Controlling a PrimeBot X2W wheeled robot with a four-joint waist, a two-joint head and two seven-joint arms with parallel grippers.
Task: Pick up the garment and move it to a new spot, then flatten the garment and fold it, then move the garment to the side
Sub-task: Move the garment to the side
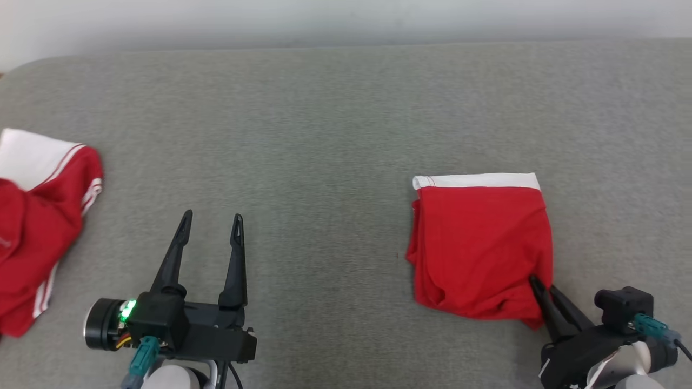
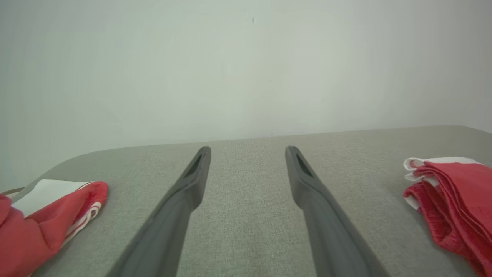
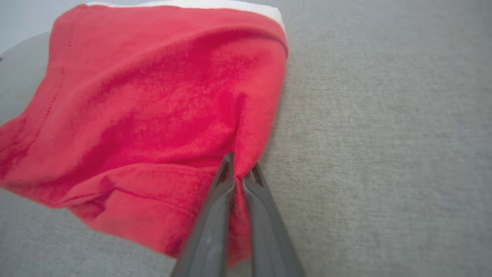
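At the lower right of the head view my right gripper (image 1: 542, 287) pinches the near corner of the folded red garment (image 1: 481, 243) lying on the grey desk (image 1: 335, 135), my left gripper (image 1: 212, 219) wide and empty at lower left, so I judge the move-aside is next: a low, gentle drag sideways.

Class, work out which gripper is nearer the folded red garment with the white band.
Right. The right gripper is pinched shut on the folded garment at its near right corner. The left gripper stands open over the grey surface, well to its left, touching nothing.
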